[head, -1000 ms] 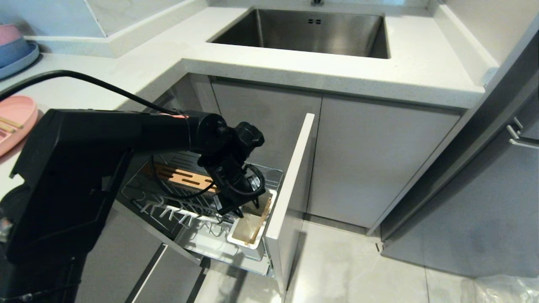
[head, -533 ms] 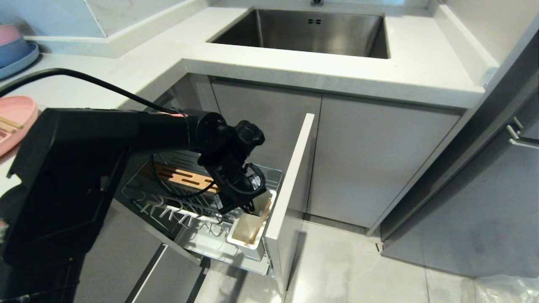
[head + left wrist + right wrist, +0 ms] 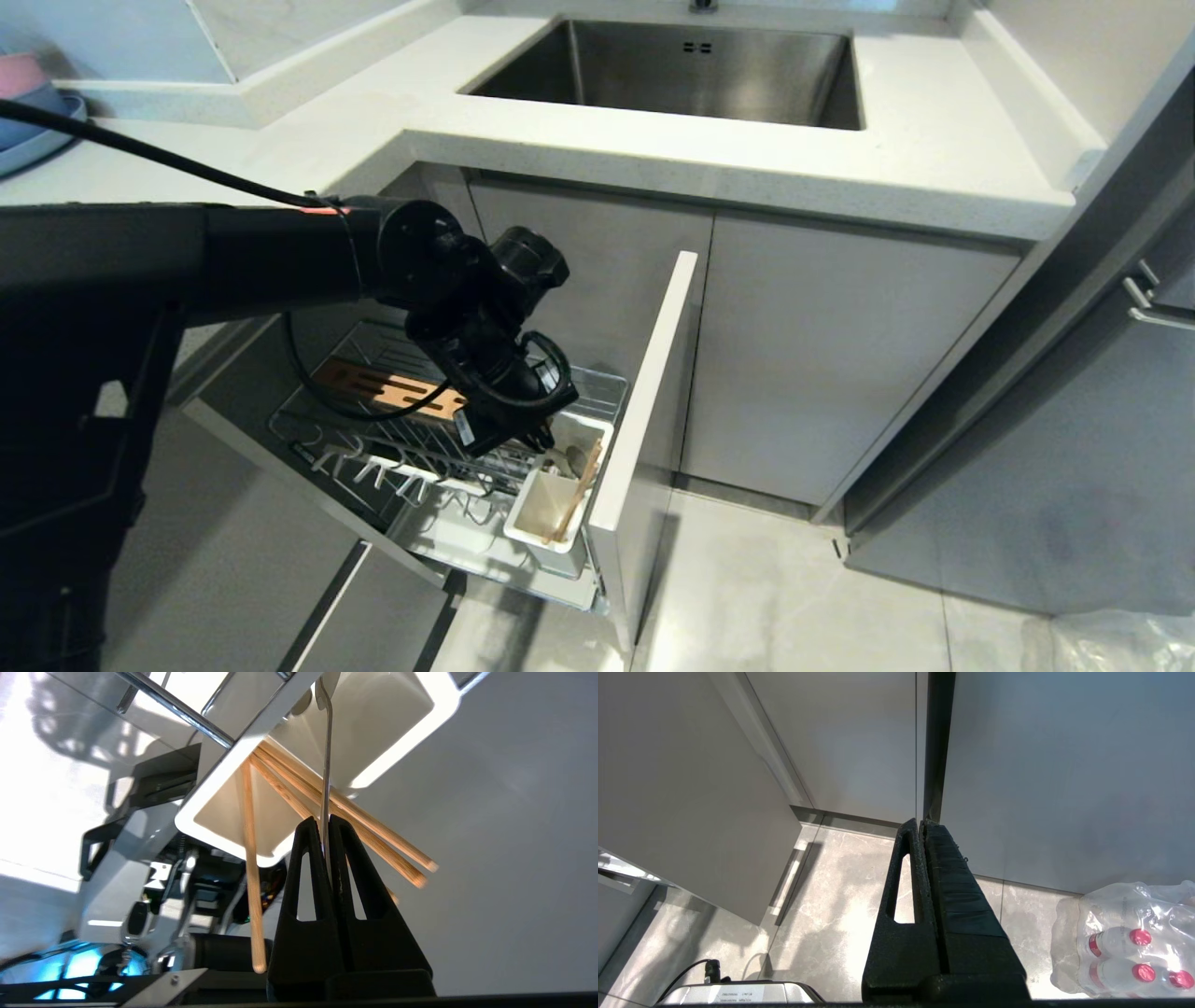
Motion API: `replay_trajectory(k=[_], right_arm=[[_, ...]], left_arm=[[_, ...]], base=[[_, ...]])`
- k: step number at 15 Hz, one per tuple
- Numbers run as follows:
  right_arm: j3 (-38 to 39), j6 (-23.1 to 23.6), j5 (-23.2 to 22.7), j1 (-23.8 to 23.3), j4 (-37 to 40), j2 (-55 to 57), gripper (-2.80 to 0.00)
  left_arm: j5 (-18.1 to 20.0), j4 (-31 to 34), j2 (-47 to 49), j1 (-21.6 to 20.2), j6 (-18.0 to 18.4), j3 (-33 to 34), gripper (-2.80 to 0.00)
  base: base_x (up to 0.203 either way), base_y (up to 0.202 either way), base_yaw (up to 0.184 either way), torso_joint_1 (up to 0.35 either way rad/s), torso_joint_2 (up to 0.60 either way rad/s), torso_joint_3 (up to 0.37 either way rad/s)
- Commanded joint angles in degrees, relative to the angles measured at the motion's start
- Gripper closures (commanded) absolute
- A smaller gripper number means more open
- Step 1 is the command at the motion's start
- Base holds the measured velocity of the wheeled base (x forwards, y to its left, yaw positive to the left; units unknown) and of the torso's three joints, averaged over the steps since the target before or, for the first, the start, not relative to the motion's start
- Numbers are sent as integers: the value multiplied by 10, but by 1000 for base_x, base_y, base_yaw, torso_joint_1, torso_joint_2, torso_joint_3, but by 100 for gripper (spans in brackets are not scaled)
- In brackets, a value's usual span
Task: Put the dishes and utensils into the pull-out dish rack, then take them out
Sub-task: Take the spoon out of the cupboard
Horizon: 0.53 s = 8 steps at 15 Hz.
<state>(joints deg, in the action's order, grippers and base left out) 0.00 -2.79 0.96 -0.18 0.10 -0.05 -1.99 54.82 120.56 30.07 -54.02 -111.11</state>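
Grey cabinets frame the chrome wire rack (image 3: 597, 383); my left gripper (image 3: 325, 823) pinches the thin steel spoon (image 3: 327, 756) above the white caddy (image 3: 402, 742), wooden chopsticks (image 3: 250, 858) alongside.

No text, label, brand, number or sign can be read in any view. A pale sticker (image 3: 738, 993) on a grey device in the right wrist view carries small print, too fine to make out. The wrapped bottles (image 3: 1129, 942) with red caps show no legible label.
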Motion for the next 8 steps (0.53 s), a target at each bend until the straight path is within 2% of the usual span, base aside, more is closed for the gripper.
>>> replay_trajectory(k=[1, 8], right_arm=[[1, 0, 0, 0, 0, 0, 0], [1, 0, 0, 0, 0, 0, 0]], left_arm=[[0, 4, -21, 0, -8, 1, 0], [2, 49, -67, -1, -15, -2, 0]], base=[[0, 0, 0, 0, 0, 0], [0, 0, 0, 0, 0, 0]])
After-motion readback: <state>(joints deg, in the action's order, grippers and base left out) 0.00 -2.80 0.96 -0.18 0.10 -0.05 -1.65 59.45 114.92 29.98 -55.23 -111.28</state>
